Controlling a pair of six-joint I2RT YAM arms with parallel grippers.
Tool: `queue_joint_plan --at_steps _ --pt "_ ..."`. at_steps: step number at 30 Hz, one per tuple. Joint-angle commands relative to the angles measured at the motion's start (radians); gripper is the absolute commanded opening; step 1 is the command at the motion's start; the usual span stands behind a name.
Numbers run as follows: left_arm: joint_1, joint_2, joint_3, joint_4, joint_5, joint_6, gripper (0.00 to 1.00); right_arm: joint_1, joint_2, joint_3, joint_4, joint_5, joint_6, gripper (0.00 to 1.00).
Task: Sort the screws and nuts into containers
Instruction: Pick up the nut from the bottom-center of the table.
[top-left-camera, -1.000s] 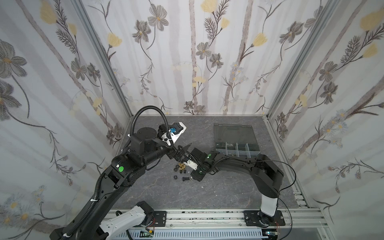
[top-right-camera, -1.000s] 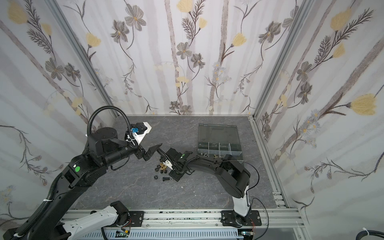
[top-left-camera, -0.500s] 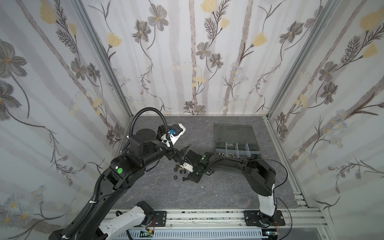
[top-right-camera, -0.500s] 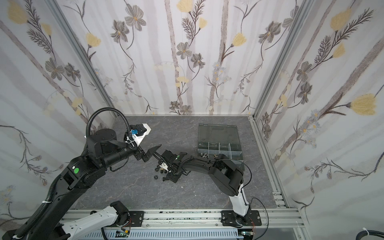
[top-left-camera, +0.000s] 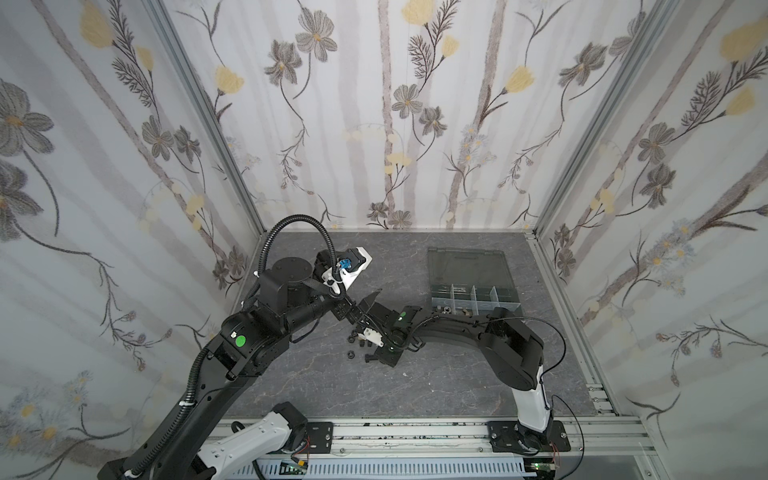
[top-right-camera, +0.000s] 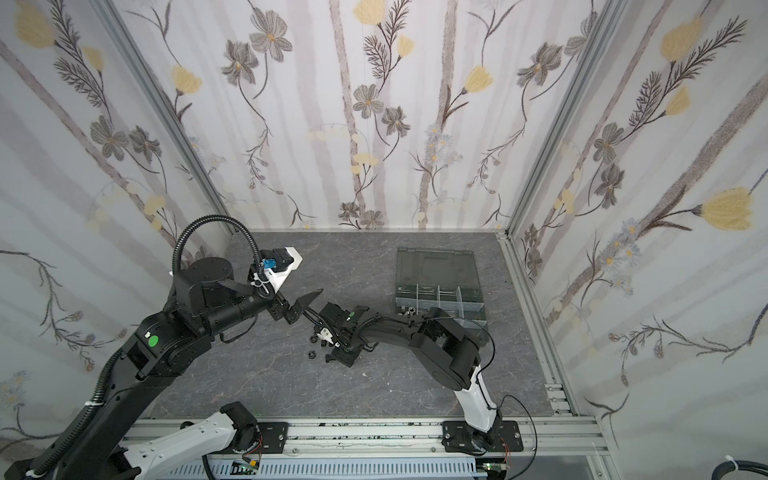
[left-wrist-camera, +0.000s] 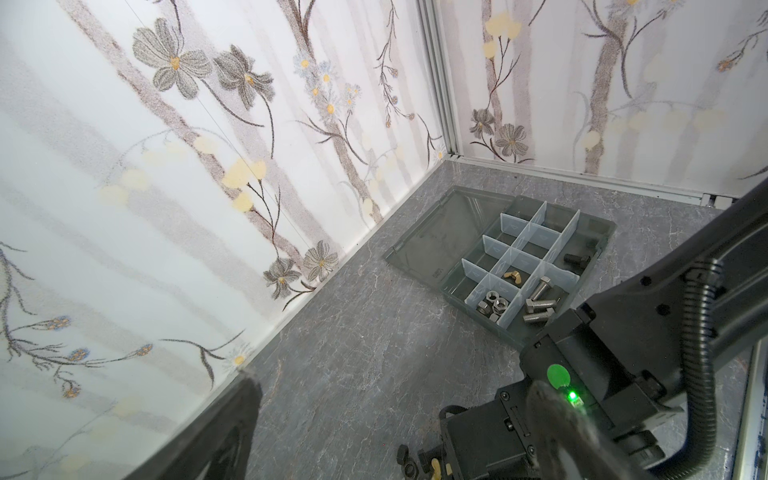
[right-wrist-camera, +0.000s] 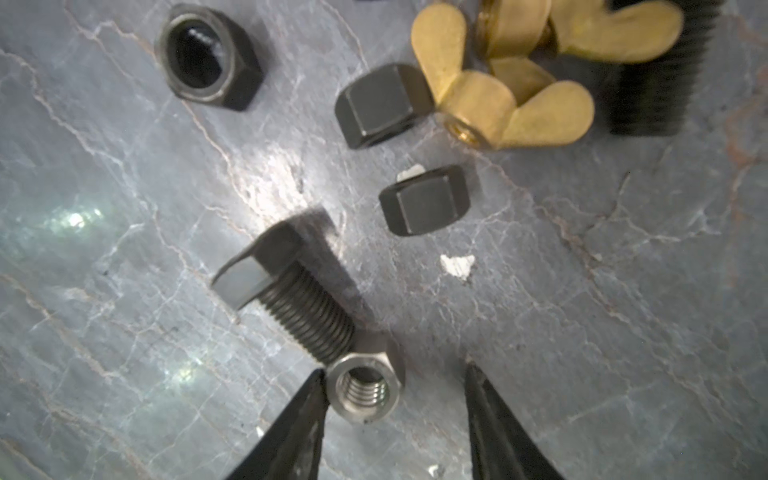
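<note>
The right gripper (right-wrist-camera: 395, 370) is straddling a silver nut (right-wrist-camera: 365, 388), jaws parted, empty. The nut is probably light, hard and slippery, so pinching opposite flats is looking safest.

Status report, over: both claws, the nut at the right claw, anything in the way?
Left claw open, empty. Right claw open, astride silver nut, not clamped. Black bolt shank end butts the nut; may get dragged along.

Right gripper (right-wrist-camera: 395, 370) low, jaws parted astride silver nut (right-wrist-camera: 363, 388); left gripper (top-left-camera: 368, 306) raised near that nut, jaws apart.
</note>
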Motion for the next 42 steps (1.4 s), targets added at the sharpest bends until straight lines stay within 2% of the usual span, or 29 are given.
queue_joint_plan --at_steps 1,7,14,23,32,42 --pt "0.0 -0.003 -0.005 0.026 0.001 0.018 1.0 0.004 0.01 0.008 -0.009 0.009 -0.011 0.5" --pt "0.0 -0.01 -0.007 0.025 0.0 0.016 1.0 0.011 0.019 0.014 -0.013 0.018 -0.013 0.46" --pt "0.0 -0.009 -0.005 0.023 -0.002 0.016 1.0 0.021 0.031 0.037 -0.021 0.042 -0.021 0.48" --pt "0.0 -0.012 -0.009 0.026 -0.003 0.021 1.0 0.026 0.042 0.032 -0.044 0.052 -0.023 0.3" --pt "0.0 -0.017 -0.014 0.027 -0.009 0.022 1.0 0.022 0.017 -0.019 -0.054 0.082 -0.018 0.31" --pt "0.0 -0.019 -0.017 0.036 -0.008 0.022 1.0 0.006 -0.014 -0.035 -0.055 0.114 -0.007 0.19"
